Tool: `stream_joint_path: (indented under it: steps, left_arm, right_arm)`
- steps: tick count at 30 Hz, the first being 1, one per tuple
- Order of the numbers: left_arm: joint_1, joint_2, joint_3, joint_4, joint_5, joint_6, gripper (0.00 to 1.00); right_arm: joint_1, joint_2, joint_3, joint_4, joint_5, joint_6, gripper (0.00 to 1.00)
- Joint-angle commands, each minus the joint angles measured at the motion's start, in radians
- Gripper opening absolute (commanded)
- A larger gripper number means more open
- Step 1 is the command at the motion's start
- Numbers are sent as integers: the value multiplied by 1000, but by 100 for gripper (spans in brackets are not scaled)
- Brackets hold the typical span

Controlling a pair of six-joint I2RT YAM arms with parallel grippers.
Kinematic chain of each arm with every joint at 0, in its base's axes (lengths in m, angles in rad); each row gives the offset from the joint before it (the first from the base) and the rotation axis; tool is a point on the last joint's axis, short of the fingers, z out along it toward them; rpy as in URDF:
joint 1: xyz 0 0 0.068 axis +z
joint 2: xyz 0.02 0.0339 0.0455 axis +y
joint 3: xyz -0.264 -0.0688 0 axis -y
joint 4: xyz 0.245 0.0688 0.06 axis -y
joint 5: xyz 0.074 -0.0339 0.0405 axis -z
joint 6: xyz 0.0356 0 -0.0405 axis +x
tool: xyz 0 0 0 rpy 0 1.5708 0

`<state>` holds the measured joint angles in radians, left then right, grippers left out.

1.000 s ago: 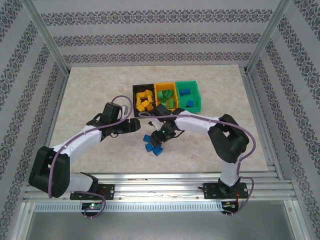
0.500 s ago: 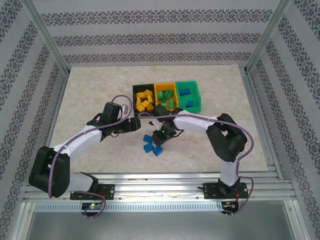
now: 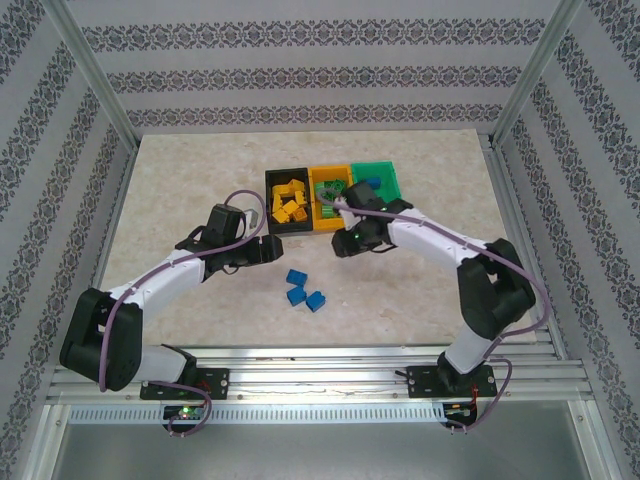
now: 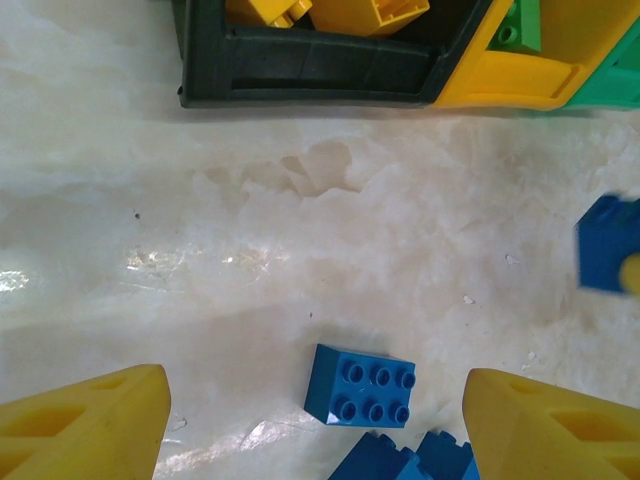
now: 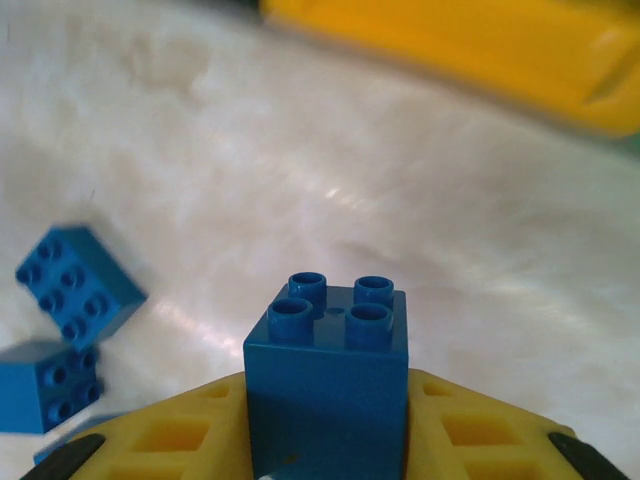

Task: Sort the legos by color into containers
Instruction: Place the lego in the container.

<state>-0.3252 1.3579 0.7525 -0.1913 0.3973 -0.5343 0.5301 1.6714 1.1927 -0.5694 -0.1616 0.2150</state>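
Note:
Three blue legos (image 3: pixel 296 277) lie loose on the table in front of the containers. In the left wrist view one blue six-stud brick (image 4: pixel 362 385) sits between the fingers of my open left gripper (image 4: pixel 315 405), which hovers above it without touching. My right gripper (image 5: pixel 328 400) is shut on a blue four-stud brick (image 5: pixel 328 375), held studs up above the table. In the top view the right gripper (image 3: pixel 347 240) hangs just in front of the orange-yellow bin (image 3: pixel 325 185). The black bin (image 3: pixel 272 200) holds yellow legos, the orange-yellow one green legos, and the green bin (image 3: pixel 385 178) blue ones.
Patterned walls and metal frame posts (image 3: pixel 100 90) enclose the marble-look table (image 3: pixel 180 180). Open tabletop lies left, right and behind the bins. My left gripper (image 3: pixel 268 248) sits left of the loose bricks, near the black bin's front wall (image 4: pixel 300 75).
My right gripper closed on a blue brick from the loose group, lifted it and swung back and right toward the bins. The left arm has barely moved.

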Motion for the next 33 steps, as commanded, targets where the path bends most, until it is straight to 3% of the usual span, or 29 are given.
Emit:
stream_joint_path:
  steps: [1, 7, 13, 17, 20, 23, 33]
  left_arm:
    - [13, -17, -24, 45, 25, -23, 77]
    - [13, -41, -40, 35, 36, -26, 77]
    - [13, -78, -69, 46, 34, -46, 77]
    - [12, -99, -76, 24, 32, -38, 77]
    - [13, -117, -76, -7, 19, -23, 77]
    - [14, -125, -80, -15, 8, -19, 77]
    - [14, -57, -57, 51, 33, -47, 77]
  right_arm:
    - [-96, -47, 11, 61, 39, 63, 34]
    - [-228, 11, 121, 86, 36, 95, 34]
    - [-291, 155, 260, 105, 20, 123, 36]
    - [-295, 264, 364, 76, 62, 94, 42]
    - [-297, 301, 403, 58, 70, 82, 52]
    - [-293, 263, 357, 97, 31, 90, 58]
    - [-203, -8, 72, 190, 2, 47, 60]
